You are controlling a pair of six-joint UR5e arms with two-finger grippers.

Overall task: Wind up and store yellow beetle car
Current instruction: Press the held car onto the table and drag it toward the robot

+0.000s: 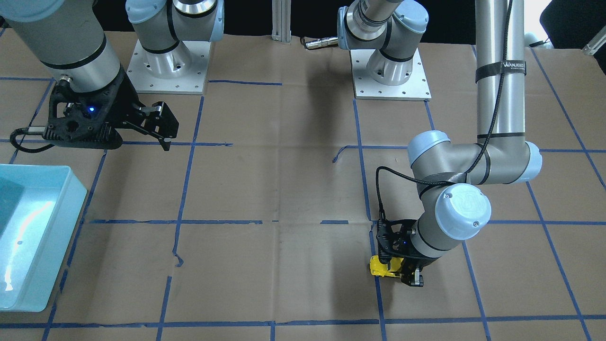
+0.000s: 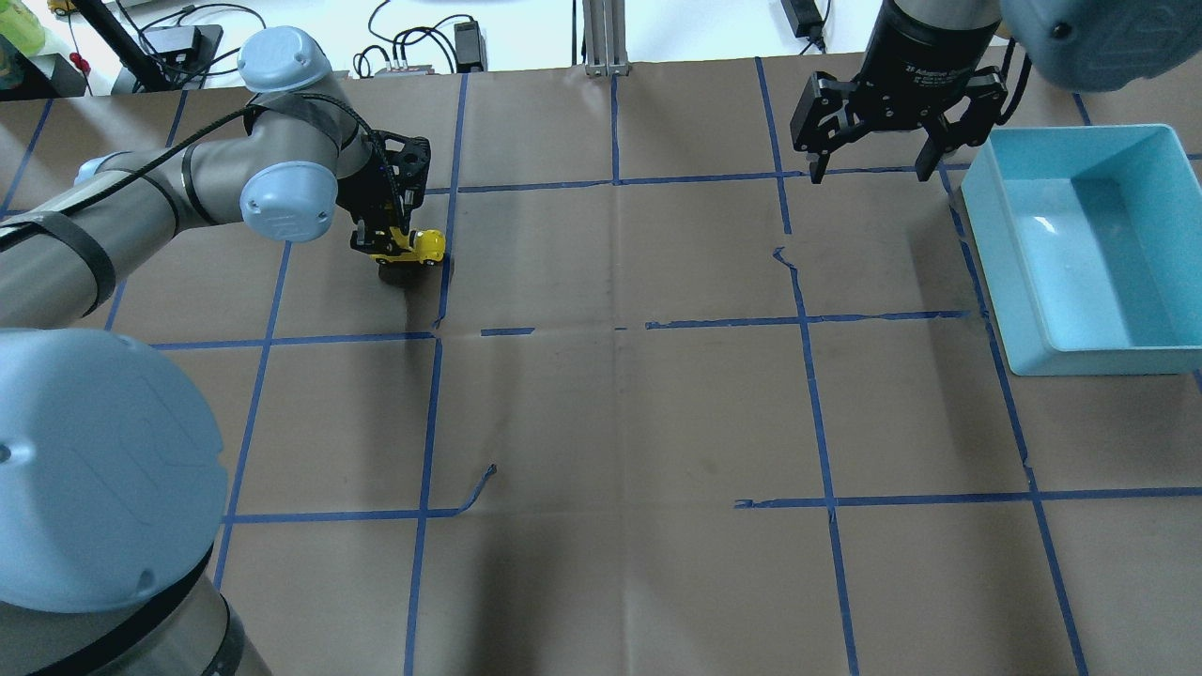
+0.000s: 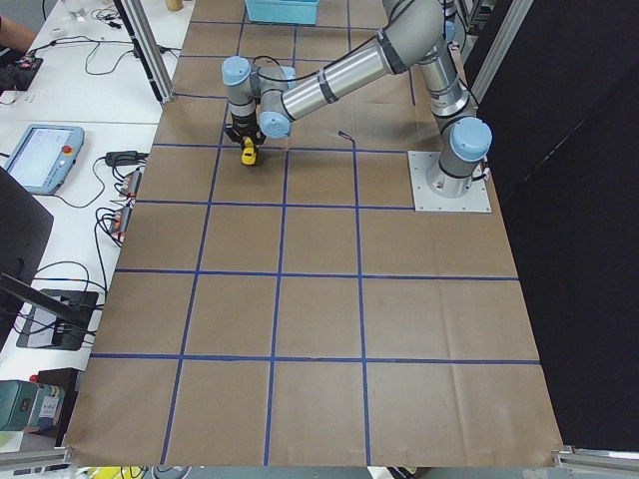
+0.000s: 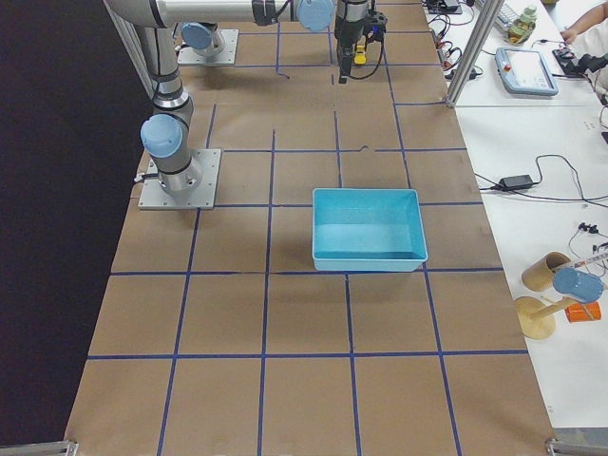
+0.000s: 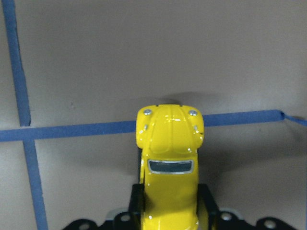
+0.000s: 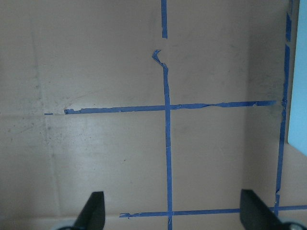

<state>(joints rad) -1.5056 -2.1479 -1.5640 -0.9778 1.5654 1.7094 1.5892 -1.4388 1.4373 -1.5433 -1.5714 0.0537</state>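
Fingers (image 5: pixel 136 203) of the left gripper (image 2: pixel 387 250) are clamped on the rear half of the car (image 2: pixel 419 246), one against each flank. In the left wrist view the yellow hood and windscreen stick out ahead of them, with the nose over a line of blue tape (image 5: pixel 72 130). The car sits low over the tabletop (image 2: pixel 610 422) on the robot's left side, just beside a tape line. A dark shadow lies under it, but I cannot tell whether the wheels touch the paper. In the overhead view its nose points toward the robot's right.

The right gripper (image 2: pixel 870 171) hangs above the far right part of the tabletop. Its fingers (image 6: pixel 93 211) are spread wide apart with nothing between them. Just beside it, further to the robot's right, stands the blue bin (image 2: pixel 988 246), flat on the tabletop and well apart from the car.
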